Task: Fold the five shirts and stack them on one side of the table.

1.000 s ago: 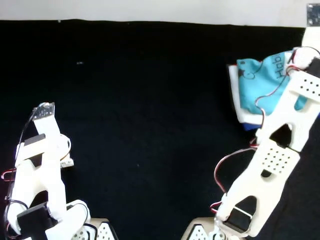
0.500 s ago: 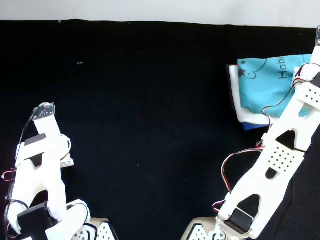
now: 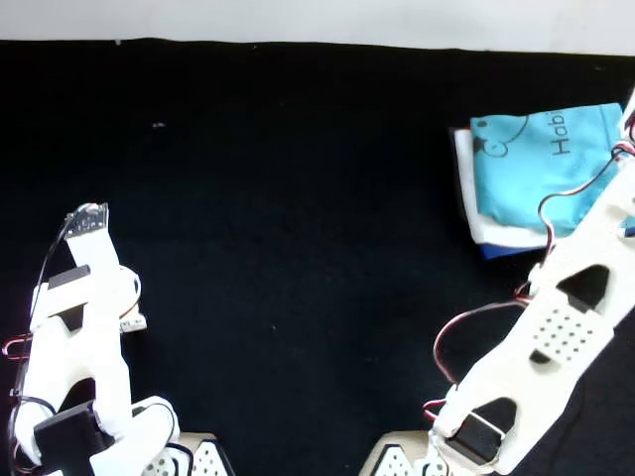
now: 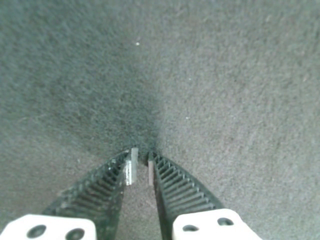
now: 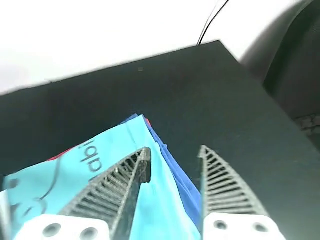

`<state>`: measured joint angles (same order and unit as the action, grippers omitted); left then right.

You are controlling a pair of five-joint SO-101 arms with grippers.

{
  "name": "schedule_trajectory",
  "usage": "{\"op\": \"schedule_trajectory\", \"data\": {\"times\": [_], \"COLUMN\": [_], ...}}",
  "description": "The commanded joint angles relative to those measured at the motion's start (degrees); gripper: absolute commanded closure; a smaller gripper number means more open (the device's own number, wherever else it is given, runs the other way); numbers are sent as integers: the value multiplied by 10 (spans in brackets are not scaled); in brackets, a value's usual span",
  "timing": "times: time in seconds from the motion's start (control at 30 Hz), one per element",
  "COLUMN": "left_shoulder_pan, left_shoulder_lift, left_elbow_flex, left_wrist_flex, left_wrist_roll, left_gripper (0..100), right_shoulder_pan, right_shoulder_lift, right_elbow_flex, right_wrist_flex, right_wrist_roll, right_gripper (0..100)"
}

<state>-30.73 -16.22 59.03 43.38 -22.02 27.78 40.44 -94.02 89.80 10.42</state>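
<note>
1. The counter (image 3: 298,198) was the biggest thing in front of me, a wide black cloth surface. I saw no loose shirt on the part I could see.
2. The right arm (image 3: 546,337) stretched out to the far right corner. The left arm (image 3: 79,337) sat tucked near its base on the opposite side.
3. The stack of shirts (image 3: 526,178) lay folded at the far right of the counter, just beside the right arm's upper links. I judged the job at or near its end.
4. The turquoise shirt (image 3: 536,159) was on top, with a white shirt (image 3: 469,203) and a blue shirt (image 3: 501,252) peeking out beneath.
5. The right end effector (image 5: 172,160) hung over the stack's edge, spread and released, with nothing between its jaws.
6. The left end effector (image 4: 141,167) was clenched on nothing, tips all but meeting over bare counter, well apart from the stack.
7. A thin red edge (image 5: 62,155) showed under the turquoise, possibly a fourth shirt.
8. Hard to call: I could count four colours at most, so I couldn't confirm five. The stack's right side was cut off at the overhead view's edge and partly covered by the arm.
</note>
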Motion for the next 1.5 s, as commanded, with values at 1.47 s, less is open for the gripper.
{"op": "schedule_trajectory", "data": {"times": [1.47], "left_shoulder_pan": [-2], "left_shoulder_lift": [-877], "left_elbow_flex": [262], "left_wrist_flex": [286], "left_wrist_roll": [-6], "left_gripper": [991], "right_shoulder_pan": [-298], "right_shoulder_lift": [-1296], "right_elbow_flex": [1676], "right_wrist_flex": [-147], "right_wrist_roll": [-11], "right_gripper": [993]}}
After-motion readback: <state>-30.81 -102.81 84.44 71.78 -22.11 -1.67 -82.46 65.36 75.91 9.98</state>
